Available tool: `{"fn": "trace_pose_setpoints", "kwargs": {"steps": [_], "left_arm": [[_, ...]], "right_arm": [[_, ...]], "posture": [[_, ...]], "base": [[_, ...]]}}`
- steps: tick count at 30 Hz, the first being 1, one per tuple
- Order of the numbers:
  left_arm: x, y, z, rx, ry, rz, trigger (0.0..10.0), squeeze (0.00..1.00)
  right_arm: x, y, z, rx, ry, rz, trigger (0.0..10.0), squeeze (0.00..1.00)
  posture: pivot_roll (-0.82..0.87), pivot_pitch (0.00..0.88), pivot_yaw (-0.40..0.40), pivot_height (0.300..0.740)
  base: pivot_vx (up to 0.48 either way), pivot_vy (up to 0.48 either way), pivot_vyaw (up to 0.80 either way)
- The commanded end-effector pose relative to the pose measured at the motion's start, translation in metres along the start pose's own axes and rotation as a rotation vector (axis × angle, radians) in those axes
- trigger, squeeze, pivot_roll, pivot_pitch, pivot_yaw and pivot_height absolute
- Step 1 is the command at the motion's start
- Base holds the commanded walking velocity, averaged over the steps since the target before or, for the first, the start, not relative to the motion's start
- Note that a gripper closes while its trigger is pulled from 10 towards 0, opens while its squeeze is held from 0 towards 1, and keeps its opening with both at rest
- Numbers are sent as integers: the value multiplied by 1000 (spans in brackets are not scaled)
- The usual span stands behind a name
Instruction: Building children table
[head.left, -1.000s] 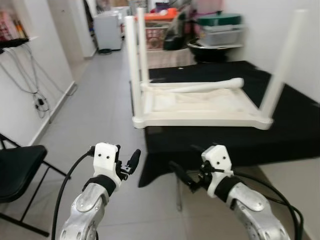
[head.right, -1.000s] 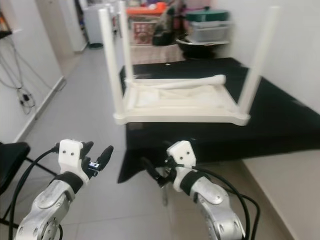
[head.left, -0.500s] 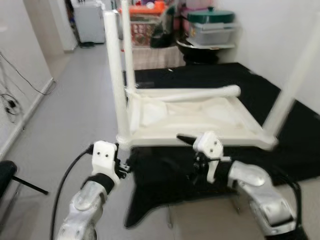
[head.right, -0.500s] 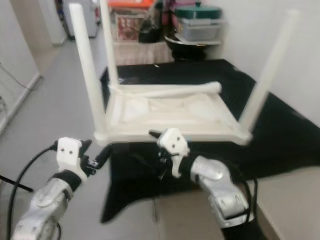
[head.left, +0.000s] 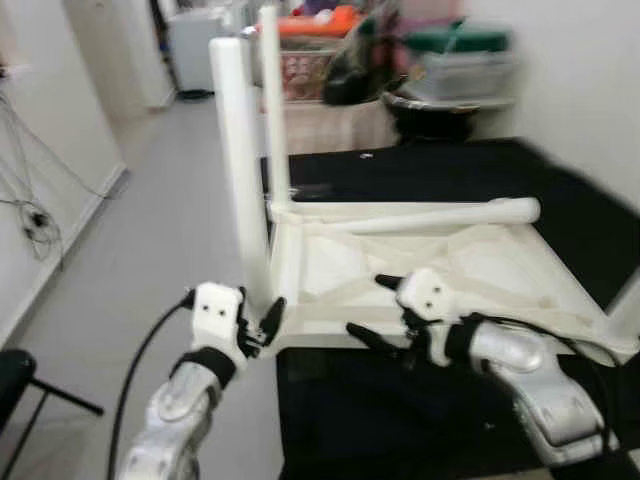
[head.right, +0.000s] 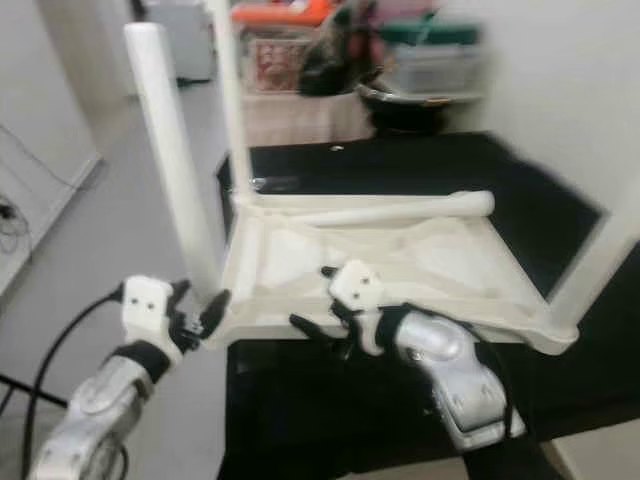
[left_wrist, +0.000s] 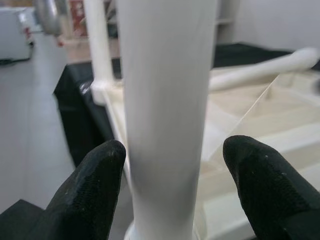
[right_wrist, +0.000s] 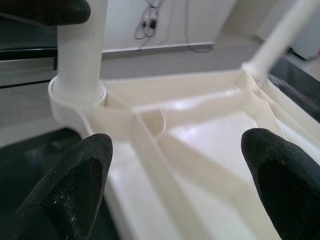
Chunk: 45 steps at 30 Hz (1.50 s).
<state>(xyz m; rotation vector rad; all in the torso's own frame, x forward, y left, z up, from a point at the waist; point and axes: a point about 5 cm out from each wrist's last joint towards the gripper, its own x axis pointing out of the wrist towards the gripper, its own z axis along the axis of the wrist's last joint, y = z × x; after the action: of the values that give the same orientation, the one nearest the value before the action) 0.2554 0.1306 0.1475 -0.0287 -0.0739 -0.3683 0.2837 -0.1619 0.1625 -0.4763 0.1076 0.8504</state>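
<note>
A white children's table (head.left: 480, 270) lies upside down on a black-covered platform (head.left: 400, 165). Its near left leg (head.left: 240, 170) and far left leg (head.left: 272, 100) stand upright, and another leg (head.right: 610, 250) rises at the right. A loose white leg (head.left: 450, 215) lies across the far side of the underside. My left gripper (left_wrist: 172, 155) is open, its fingers (left_wrist: 90, 190) on either side of the near left leg without touching it. My right gripper (head.left: 372, 310) is open over the table's front rim, empty, looking across the ribbed underside (right_wrist: 200, 140).
Grey floor (head.left: 150, 220) runs along the left, beside a white wall with hanging cables (head.left: 30, 190). A black chair (head.left: 10, 370) sits at the lower left. Storage bins (head.left: 460, 60), an orange crate (head.left: 315, 25) and a white appliance (head.left: 190, 45) stand at the back.
The camera has come closer to the table. My left gripper has reached the near left leg and straddles it. My right gripper has moved up over the table's front rim.
</note>
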Motion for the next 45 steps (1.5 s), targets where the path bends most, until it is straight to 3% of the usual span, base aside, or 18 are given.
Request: {"fn": "trace_pose_setpoints", "kwargs": {"steps": [1, 5, 11, 20, 21, 25, 26, 32, 35, 36, 37, 39, 40, 45], "left_arm": [[-4, -1, -1, 21, 12, -41, 10000, 0], [-6, -10, 0, -3, 12, -116, 10000, 0], [-7, -10, 1, -1, 5, -104, 10000, 0], [-19, 0, 0, 34, 29, 44, 10000, 0], [-28, 6, -3, 34, 46, 114, 10000, 0], [-34, 10, -6, 40, 62, 156, 10000, 0], [-38, 16, -8, 36, 78, 197, 10000, 0], [-45, 15, -10, 15, 93, 191, 10000, 0], [-63, 7, -16, -2, 136, 134, 10000, 0], [-63, 7, -16, -2, 136, 134, 10000, 0], [-75, 9, -18, 15, 168, 144, 10000, 0], [-75, 9, -18, 15, 168, 144, 10000, 0], [-83, 11, -18, 26, 181, 145, 10000, 0], [-80, 8, -13, 39, 160, 96, 10000, 0]], "right_arm": [[1, -1, 2, 0, 2, 30, 10000, 0], [-2, -6, 4, -13, 10, 53, 10000, 0], [-3, -2, 3, -13, 20, 121, 10000, 0], [-7, 6, 1, -5, 35, 212, 10000, 0], [-10, 5, -2, -5, 56, 231, 10000, 0], [-11, 6, -6, -5, 85, 247, 10000, 0], [-12, 7, -13, -19, 145, 266, 10000, 0], [-19, 3, -20, 1, 218, 290, 10000, 0], [-28, -5, -27, -2, 291, 280, 10000, 0], [-28, -5, -27, -2, 291, 280, 10000, 0], [-30, -10, -33, -8, 347, 261, 10000, 0], [-30, -10, -33, -8, 347, 261, 10000, 0], [-32, -11, -40, -3, 404, 255, 10000, 0], [-28, -11, -48, 10, 454, 231, 10000, 0]], "posture": [[-66, 0, -27, 740], [-64, 0, -31, 740], [-57, 0, -36, 740], [-52, 0, -32, 740], [-41, 0, -36, 740], [-41, 0, -36, 740], [-36, 0, -38, 740], [-34, 0, -40, 740], [-33, 0, -41, 740], [-33, 0, -41, 740], [-28, 5, -42, 740], [-28, 5, -42, 740], [-21, 10, -46, 740], [-17, 12, -51, 740]], "base": [[0, -458, 0], [0, -458, 0], [0, -458, 0], [0, -287, 0], [0, 0, 0], [0, 0, 0], [0, 0, 0], [0, 0, 0], [0, 0, 0], [0, 0, 0], [0, 0, 0], [0, 0, 0], [0, 0, 0], [0, 0, 0]]}}
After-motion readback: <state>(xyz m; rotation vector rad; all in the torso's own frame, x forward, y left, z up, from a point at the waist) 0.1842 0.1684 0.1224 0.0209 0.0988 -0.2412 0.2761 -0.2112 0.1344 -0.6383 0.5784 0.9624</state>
